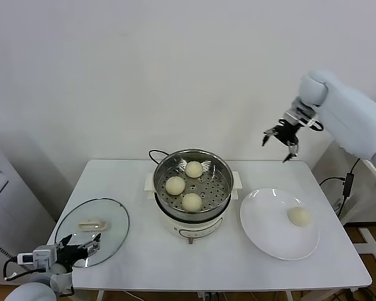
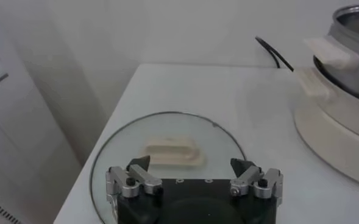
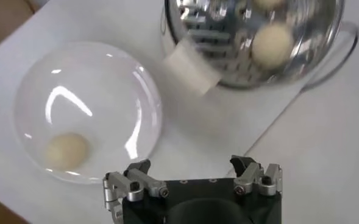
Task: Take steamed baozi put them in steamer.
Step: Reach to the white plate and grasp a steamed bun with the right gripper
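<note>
Seen from the head camera, the steamer stands at the middle of the white desk, its steel pot on a cream base. Three steamed baozi lie on its perforated tray: one at the far side, one to the left and one nearest the robot. A fourth baozi sits alone on the right part of a large white plate, just right of the steamer. A round glass lid lies flat at the desk's left edge. The right tool hangs high above the desk's far right corner, jaws spread and empty. The left tool is parked low at the near left, over the near edge of the lid, also spread and holding nothing.

From the left wrist, the left tool shows both fingers wide apart with nothing between them, above the glass lid and its cream handle. The steamer's base and one side handle appear farther across the desk.

From the right wrist, the right tool looks straight down from well above, fingers fully parted and empty. Below lie the plate with its single baozi, and beside it the steamer with a bun visible inside.
</note>
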Action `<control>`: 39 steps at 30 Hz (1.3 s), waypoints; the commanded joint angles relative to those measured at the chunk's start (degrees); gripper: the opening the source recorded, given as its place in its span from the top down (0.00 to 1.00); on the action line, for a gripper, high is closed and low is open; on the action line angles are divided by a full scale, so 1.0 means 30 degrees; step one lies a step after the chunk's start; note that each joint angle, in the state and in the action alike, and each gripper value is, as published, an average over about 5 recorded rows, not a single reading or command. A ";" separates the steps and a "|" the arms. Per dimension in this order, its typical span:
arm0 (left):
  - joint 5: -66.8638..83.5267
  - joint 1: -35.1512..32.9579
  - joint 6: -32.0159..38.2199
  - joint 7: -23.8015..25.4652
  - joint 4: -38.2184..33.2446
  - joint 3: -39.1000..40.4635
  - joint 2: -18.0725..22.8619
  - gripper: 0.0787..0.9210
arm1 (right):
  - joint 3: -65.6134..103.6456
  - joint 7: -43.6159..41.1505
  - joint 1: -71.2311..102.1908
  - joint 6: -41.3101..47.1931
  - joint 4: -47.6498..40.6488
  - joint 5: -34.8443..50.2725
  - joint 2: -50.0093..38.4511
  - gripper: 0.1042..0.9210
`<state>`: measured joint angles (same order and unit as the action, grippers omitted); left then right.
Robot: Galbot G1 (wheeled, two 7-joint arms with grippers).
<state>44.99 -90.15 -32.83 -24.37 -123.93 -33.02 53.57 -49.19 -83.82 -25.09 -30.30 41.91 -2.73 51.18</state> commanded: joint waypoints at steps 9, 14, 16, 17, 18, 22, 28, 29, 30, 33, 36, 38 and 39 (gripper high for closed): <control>-0.0046 0.0074 -0.0175 -0.0183 -0.0123 0.0080 0.0049 0.12 | 0.2960 0.1030 0.5423 0.1846 0.0255 -0.1486 -0.3247 0.12; -0.0045 0.0083 -0.0194 -0.0206 -0.0142 0.0088 0.0026 0.12 | 0.3752 0.1391 0.6262 0.1811 0.0315 -0.2248 -0.3346 0.12; -0.0045 0.0084 -0.0195 -0.0209 -0.0155 0.0094 0.0029 0.12 | 0.3945 0.1527 0.6528 0.1821 0.0356 -0.2431 -0.3379 0.12; -0.0045 0.0086 -0.0197 -0.0212 -0.0163 0.0098 0.0032 0.12 | 0.4050 0.1591 0.6654 0.1831 0.0370 -0.2502 -0.3387 0.12; -0.0046 0.0087 -0.0199 -0.0215 -0.0172 0.0102 0.0035 0.12 | 0.4172 0.1644 0.6796 0.1846 0.0377 -0.2569 -0.3390 0.12; -0.0044 0.0088 -0.0211 -0.0222 -0.0200 0.0114 0.0041 0.12 | 0.4677 0.1900 0.7430 0.1907 0.0405 -0.2953 -0.3360 0.12; -0.0044 0.0088 -0.0207 -0.0220 -0.0183 0.0127 0.0049 0.12 | 0.5294 0.2199 0.8199 0.1935 0.0389 -0.3683 -0.3152 0.12; -0.0044 0.0087 -0.0205 -0.0220 -0.0184 0.0129 0.0049 0.12 | 0.5375 0.2267 0.8279 0.1930 0.0363 -0.3823 -0.3089 0.12; -0.0044 0.0085 -0.0203 -0.0220 -0.0188 0.0129 0.0048 0.12 | 0.5438 0.2329 0.8350 0.1924 0.0335 -0.3980 -0.3023 0.12; -0.0044 0.0081 -0.0197 -0.0223 -0.0236 0.0121 0.0053 0.12 | 0.5600 0.2486 0.8572 0.1918 0.0262 -0.4365 -0.2824 0.12; -0.0042 0.0072 -0.0205 -0.0236 -0.0307 0.0123 0.0069 0.12 | 0.5847 0.2642 0.8874 0.1913 0.0143 -0.4700 -0.2619 0.12; -0.0043 0.0060 -0.0210 -0.0246 -0.0339 0.0128 0.0082 0.12 | 0.6094 0.2796 0.9098 0.1904 0.0044 -0.4963 -0.2449 0.12; -0.0044 0.0051 -0.0211 -0.0248 -0.0349 0.0128 0.0086 0.12 | 0.6236 0.2904 0.9212 0.1901 -0.0007 -0.5122 -0.2357 0.12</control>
<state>44.87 -89.91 -33.44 -25.09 -124.87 -32.64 53.80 -33.13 -76.34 -0.51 -24.74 42.20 -14.87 43.29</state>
